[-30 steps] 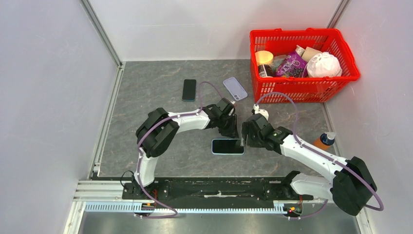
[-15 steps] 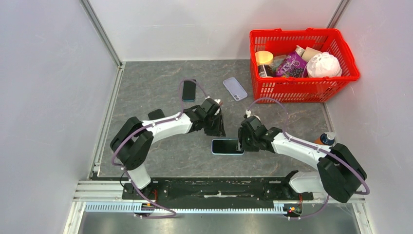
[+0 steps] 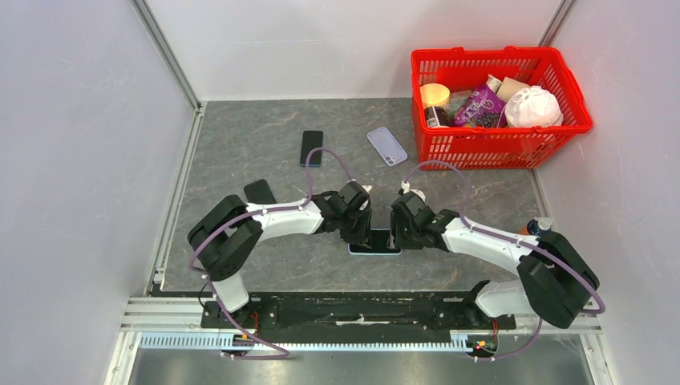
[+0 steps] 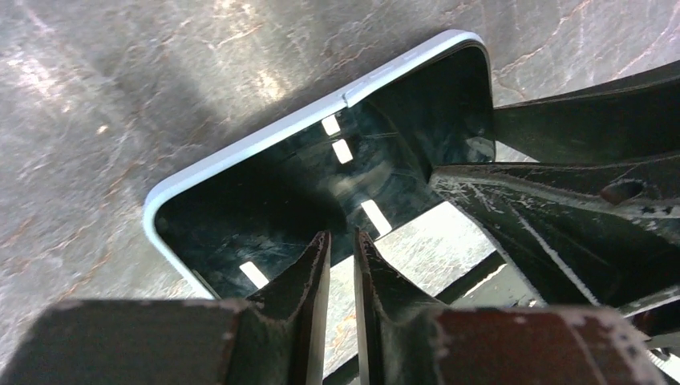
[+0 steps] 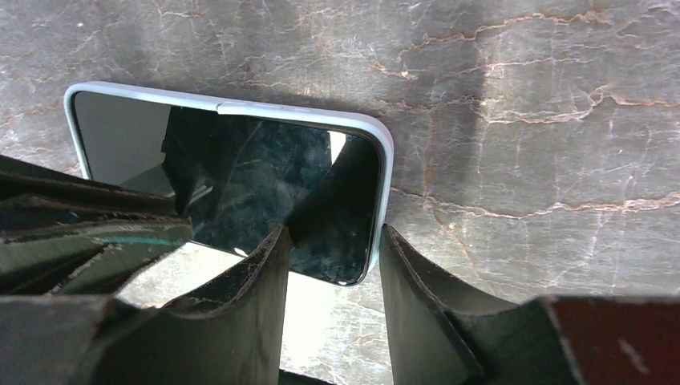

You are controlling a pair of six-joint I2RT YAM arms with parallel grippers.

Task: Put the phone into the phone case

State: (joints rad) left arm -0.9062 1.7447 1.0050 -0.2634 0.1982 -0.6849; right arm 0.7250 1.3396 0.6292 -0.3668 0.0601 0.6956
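Note:
A phone (image 3: 374, 241) with a dark screen lies flat on the grey mat, ringed by a pale blue case rim. My left gripper (image 3: 358, 228) is over its left end and my right gripper (image 3: 398, 233) over its right end. In the left wrist view my gripper (image 4: 341, 237) is shut with a thin gap, tips down on the phone's screen (image 4: 321, 160). In the right wrist view my gripper (image 5: 333, 234) is open, its fingers either side of the phone's (image 5: 240, 160) right edge. A lavender case (image 3: 387, 145) and a second black phone (image 3: 311, 147) lie farther back.
A red basket (image 3: 503, 144) holding several items stands at the back right. A small orange-and-white bottle (image 3: 536, 230) stands at the right wall. A flat black object (image 3: 259, 191) lies by the left arm. White walls close in on both sides.
My left gripper has come forward from behind the phone onto its left end. My right gripper has shifted a little left over the right end. The phone has stayed put.

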